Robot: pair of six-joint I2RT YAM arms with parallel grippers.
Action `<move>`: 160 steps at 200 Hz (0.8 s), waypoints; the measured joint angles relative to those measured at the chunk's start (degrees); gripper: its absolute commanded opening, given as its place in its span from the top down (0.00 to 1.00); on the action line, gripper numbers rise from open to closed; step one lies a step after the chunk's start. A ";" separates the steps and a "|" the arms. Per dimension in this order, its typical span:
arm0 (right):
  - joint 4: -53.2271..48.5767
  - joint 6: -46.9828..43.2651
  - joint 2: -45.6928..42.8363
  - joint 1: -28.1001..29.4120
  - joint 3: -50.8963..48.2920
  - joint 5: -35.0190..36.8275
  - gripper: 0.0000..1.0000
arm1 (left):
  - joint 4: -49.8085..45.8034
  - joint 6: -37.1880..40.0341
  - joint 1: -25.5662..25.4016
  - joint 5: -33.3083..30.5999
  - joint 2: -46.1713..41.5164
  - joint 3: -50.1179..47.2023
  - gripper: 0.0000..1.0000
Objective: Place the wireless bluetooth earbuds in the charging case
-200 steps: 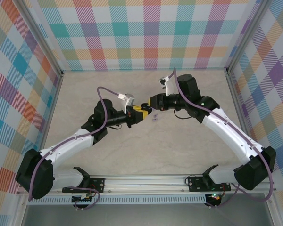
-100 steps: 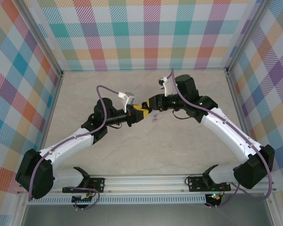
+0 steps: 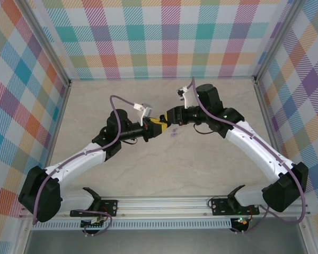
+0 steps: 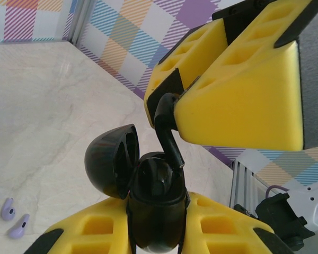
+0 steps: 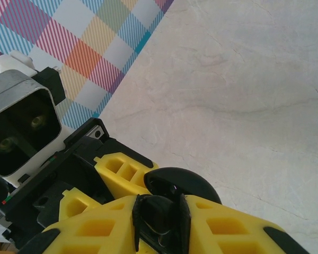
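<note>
Black earbud (image 4: 169, 140) is hanging stem-down from the right gripper (image 4: 170, 108), which is pinching its head. Straight beneath, the left gripper (image 4: 159, 233) is clamping the open charging case (image 4: 158, 185), and the stem's long axis is lining up with the socket.

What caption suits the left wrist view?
Left gripper grips the open black case; right gripper holds a black earbud at its mouth.
</note>
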 measured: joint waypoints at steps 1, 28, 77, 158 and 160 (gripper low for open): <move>0.00 0.00 0.00 0.00 0.00 0.00 0.73 | 0.00 0.00 0.00 0.00 0.00 0.00 0.86; 0.00 -0.15 0.00 0.00 0.00 0.02 0.73 | -0.20 0.00 -0.20 -0.20 0.15 0.48 0.86; -0.09 -0.20 0.00 0.31 0.00 0.09 0.73 | -0.46 0.00 -0.22 -0.22 0.22 1.14 0.86; 0.09 0.15 0.02 0.42 0.00 3.39 0.77 | -0.46 -0.50 -0.22 -0.70 0.42 1.20 0.86; 0.13 0.13 0.02 0.42 0.00 3.43 0.77 | -0.46 -0.52 -0.22 -0.70 0.42 1.20 0.86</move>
